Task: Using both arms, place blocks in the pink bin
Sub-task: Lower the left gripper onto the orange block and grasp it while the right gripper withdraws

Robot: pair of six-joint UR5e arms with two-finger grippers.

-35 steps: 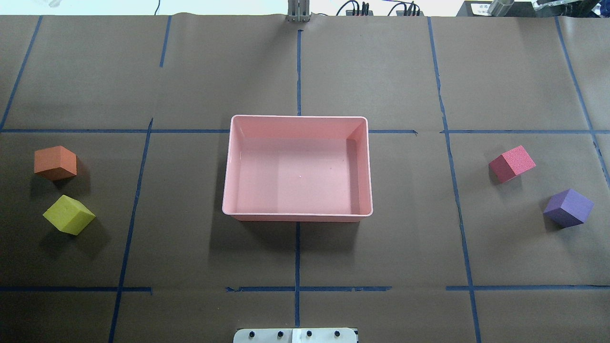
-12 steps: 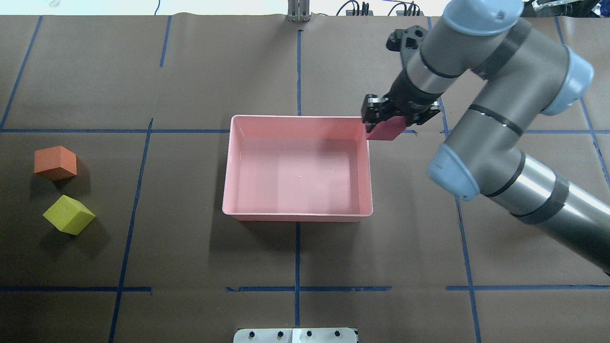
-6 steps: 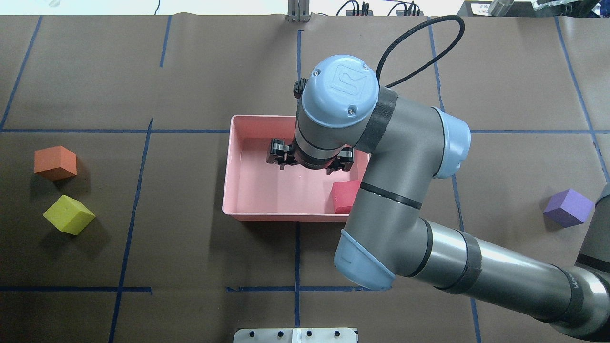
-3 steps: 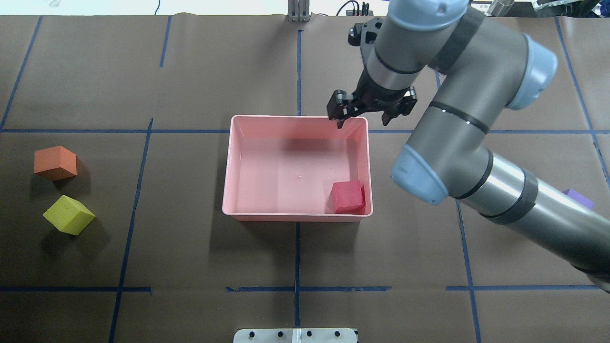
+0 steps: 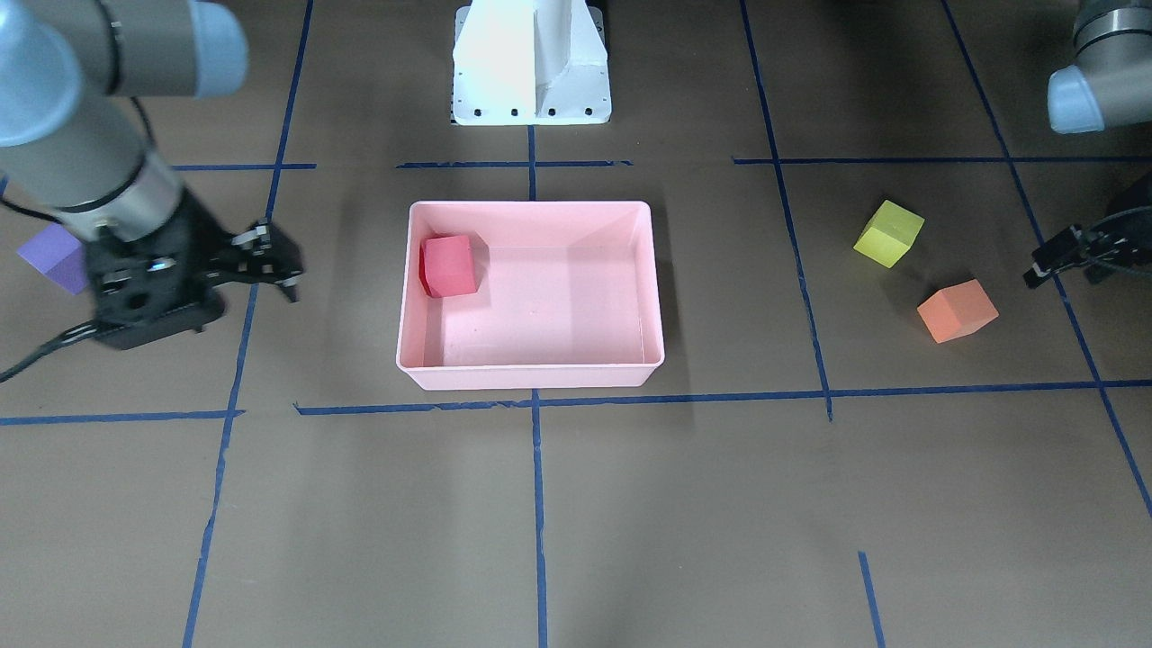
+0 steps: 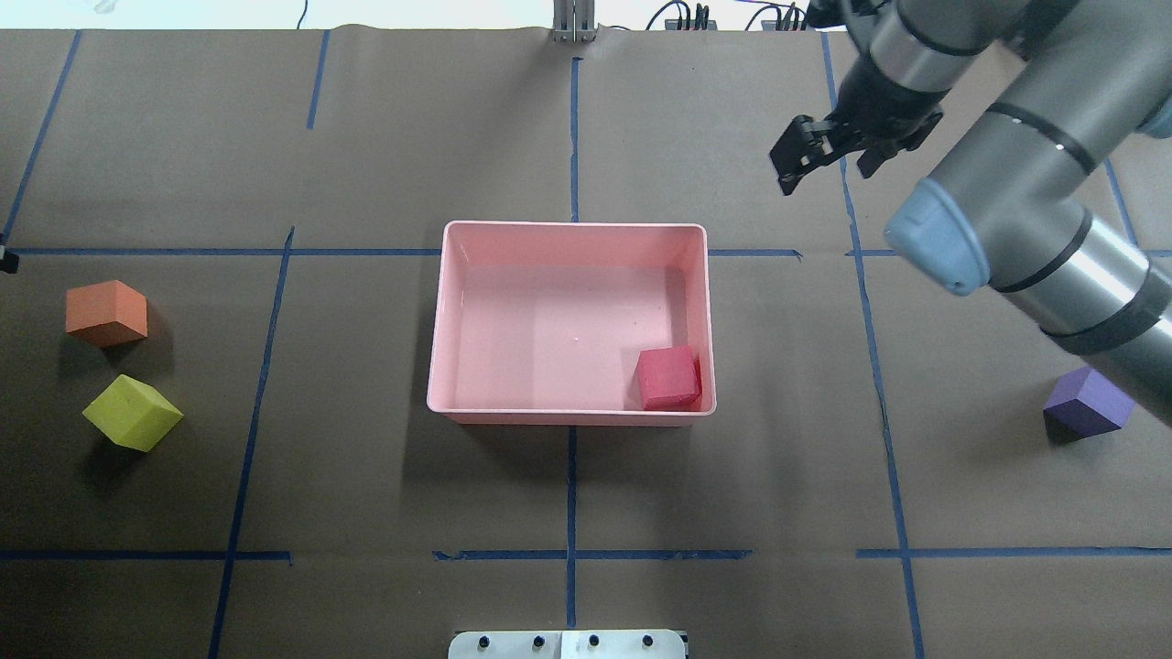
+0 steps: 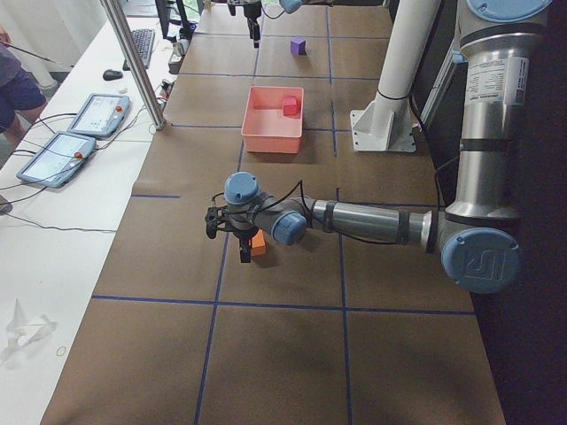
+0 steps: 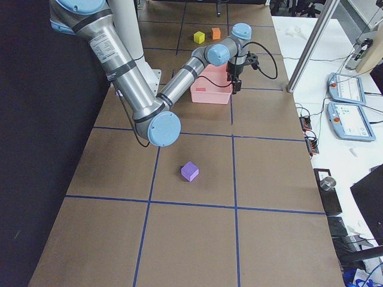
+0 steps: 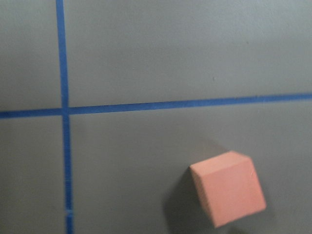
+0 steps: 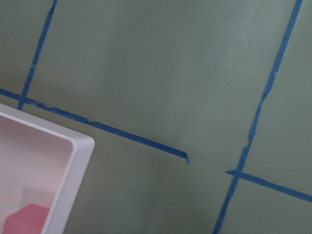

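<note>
The red-pink block lies in the pink bin, in its near right corner in the overhead view. My right gripper is open and empty, above the table beyond the bin's far right corner. The purple block sits on the table at the right, partly behind my right arm. The orange block and the yellow-green block sit at the left. My left gripper looks open and empty, hovering just outboard of the orange block. The left wrist view shows that block below.
Brown paper with blue tape lines covers the table. The white robot pedestal stands in front of the bin. The right wrist view shows the bin's corner. Tablets and cables lie beyond the table's far edge.
My right gripper carried the red-pink block into the bin, let it go, then rose and moved away to the far right. My left gripper has come in at the left edge.
</note>
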